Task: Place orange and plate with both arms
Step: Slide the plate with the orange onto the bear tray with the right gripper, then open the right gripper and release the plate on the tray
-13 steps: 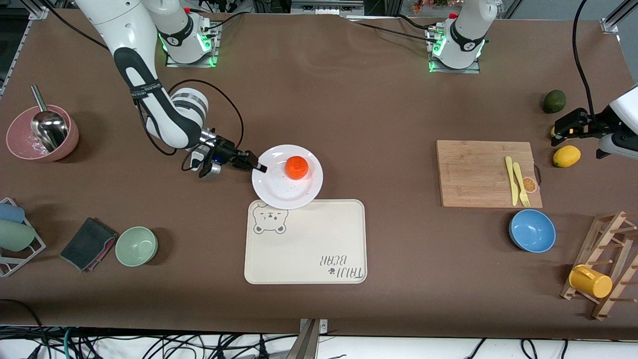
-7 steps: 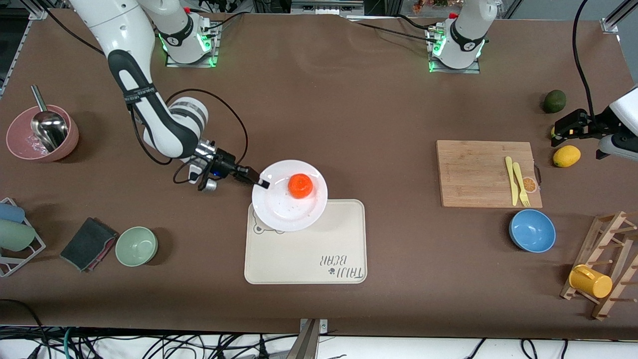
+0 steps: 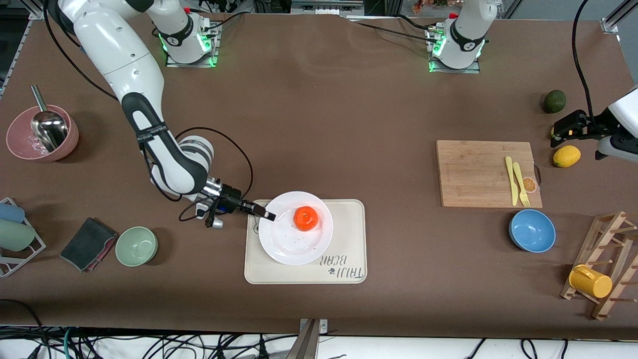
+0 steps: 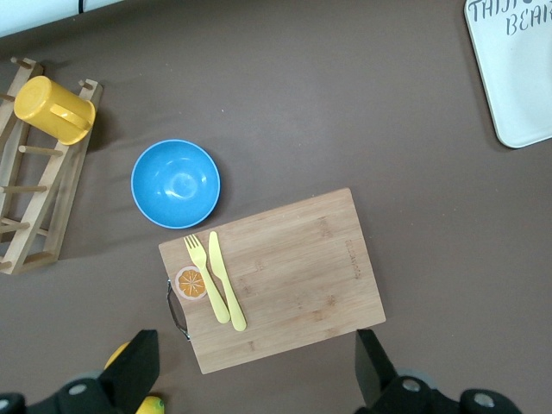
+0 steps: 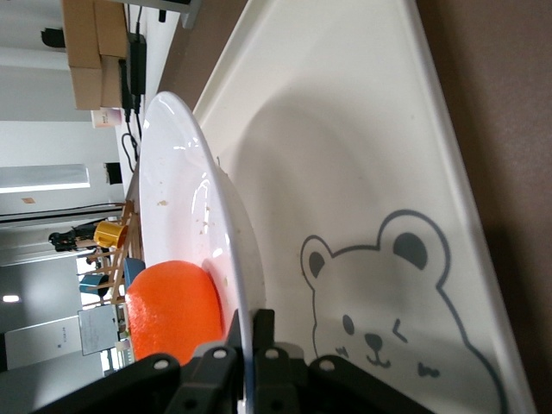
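The white plate (image 3: 289,244) hangs just over the beige bear-print tray (image 3: 349,219), and the orange (image 3: 306,218) lies on it. My right gripper (image 3: 266,215) is shut on the plate's rim at the side toward the right arm's end of the table. In the right wrist view the rim (image 5: 177,190) runs between the shut fingers of the right gripper (image 5: 246,332), with the orange (image 5: 172,306) beside them and the tray (image 5: 345,155) under the plate. My left gripper (image 3: 565,130) waits open and empty above the table by the lemon; in its wrist view the left gripper (image 4: 257,362) holds nothing.
A wooden cutting board (image 3: 478,172) carries a yellow knife and fork. Near it are a blue bowl (image 3: 532,230), a lemon (image 3: 566,156), an avocado (image 3: 554,101) and a rack with a yellow mug (image 3: 590,281). A green bowl (image 3: 136,246), dark cloth (image 3: 87,243) and pink bowl (image 3: 40,134) sit at the right arm's end.
My right arm has carried the plate with the orange toward the front camera, from the bare table beside the tray to over the tray. The left arm has not moved.
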